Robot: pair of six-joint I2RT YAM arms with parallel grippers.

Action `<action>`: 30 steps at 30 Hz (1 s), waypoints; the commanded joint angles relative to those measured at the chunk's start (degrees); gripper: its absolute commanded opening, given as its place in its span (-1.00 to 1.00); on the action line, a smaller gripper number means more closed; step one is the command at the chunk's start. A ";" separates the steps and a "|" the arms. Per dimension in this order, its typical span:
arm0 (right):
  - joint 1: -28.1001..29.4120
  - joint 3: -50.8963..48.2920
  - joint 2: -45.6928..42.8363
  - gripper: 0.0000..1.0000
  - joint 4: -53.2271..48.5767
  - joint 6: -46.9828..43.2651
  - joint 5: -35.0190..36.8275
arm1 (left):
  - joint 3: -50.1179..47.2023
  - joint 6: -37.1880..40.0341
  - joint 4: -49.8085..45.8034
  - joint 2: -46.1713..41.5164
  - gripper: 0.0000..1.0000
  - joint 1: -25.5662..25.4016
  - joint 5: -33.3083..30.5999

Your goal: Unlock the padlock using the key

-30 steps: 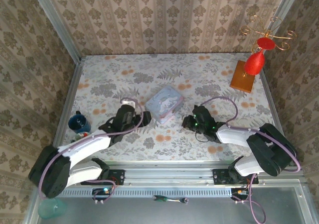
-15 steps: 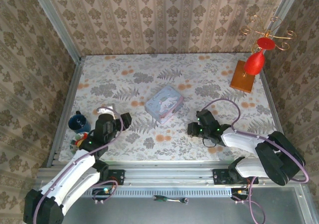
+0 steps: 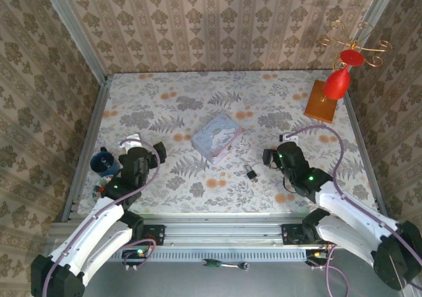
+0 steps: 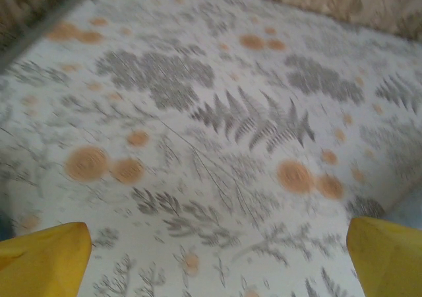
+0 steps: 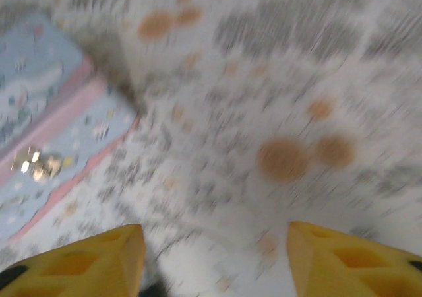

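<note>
Big change on the tabletop (image 3: 198, 99): both arms have backed off. A second ago they were crowded around the pastel tin box (image 3: 217, 137) mid-table. Now the left gripper (image 3: 145, 148) has pulled back toward the left edge, next to the blue mug (image 3: 102, 162), and the right gripper (image 3: 271, 156) has slid off toward the right side.

Both are spread wide with nothing in them. In the wrist views the yellow fingertips (image 4: 46, 254) (image 5: 343, 257) sit far apart over bare floral print.

That leaves the padlock (image 3: 251, 173) uncovered, lying flat on the tabletop toward the near edge, between the tin box and the right gripper. It's too tiny to say if the shackle's popped or where the key is. I'd guess they've let go and the work is done or paused.
</note>
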 commanded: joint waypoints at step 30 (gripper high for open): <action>-25.16 -6.77 30.03 0.90 57.30 -28.08 -13.59 | -1.87 34.35 51.72 40.23 1.00 23.55 15.71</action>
